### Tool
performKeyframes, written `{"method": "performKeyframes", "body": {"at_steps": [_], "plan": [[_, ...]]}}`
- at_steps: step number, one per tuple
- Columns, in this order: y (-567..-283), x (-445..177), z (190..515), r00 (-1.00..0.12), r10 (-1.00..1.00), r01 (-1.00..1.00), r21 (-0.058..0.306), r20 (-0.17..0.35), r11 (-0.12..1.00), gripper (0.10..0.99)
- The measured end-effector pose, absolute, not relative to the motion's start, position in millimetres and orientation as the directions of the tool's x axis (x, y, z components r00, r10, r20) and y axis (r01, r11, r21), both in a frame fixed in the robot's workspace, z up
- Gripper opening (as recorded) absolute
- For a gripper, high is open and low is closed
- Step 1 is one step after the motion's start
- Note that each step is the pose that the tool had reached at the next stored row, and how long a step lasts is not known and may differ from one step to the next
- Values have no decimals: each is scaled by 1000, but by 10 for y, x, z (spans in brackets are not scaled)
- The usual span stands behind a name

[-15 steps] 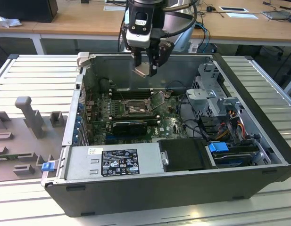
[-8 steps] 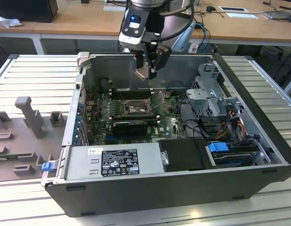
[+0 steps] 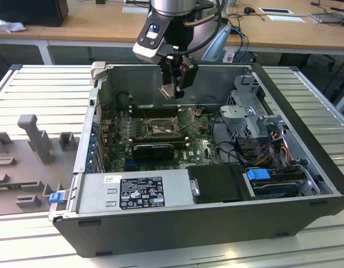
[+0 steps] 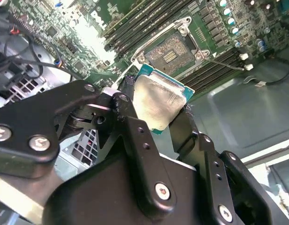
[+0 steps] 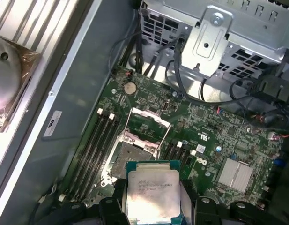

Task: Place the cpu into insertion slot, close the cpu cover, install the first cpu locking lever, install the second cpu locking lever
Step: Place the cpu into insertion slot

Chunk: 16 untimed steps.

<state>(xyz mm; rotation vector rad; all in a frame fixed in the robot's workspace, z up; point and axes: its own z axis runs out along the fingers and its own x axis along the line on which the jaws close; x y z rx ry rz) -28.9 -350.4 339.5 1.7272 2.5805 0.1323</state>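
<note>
The slatted metal bench (image 3: 43,84) carries an open computer case (image 3: 160,234) lying on its side. A grey moulded fixture (image 3: 32,139) sits on the bench at the exterior view's left, just beside the case. Inside the case, the grey power-supply box (image 3: 132,192) runs along the near wall, and the metal drive cage (image 3: 247,111) stands at the exterior view's right. The green motherboard (image 3: 202,148) lies on the case floor between them, towards the far wall.

On that board the insertion slot (image 5: 132,157) sits between long black memory slots (image 5: 95,140), its contact field exposed. The cpu cover (image 3: 187,117) is swung up on the side towards the exterior view's right.

My gripper (image 3: 173,89) hangs over the far part of the case, above the slot and well clear of the board. It is closed on the cpu (image 5: 153,192), one finger (image 4: 128,93) on each of two opposite edges. The silver top face shows in both wind wrist views, and the chip is in the air, apart from the slot.
</note>
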Motion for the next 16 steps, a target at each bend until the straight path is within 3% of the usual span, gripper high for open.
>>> {"method": "performKeyframes", "body": {"at_steps": [16], "plan": [[-3500,-304,3142,-188,982,979,87,20,185,541]]}}
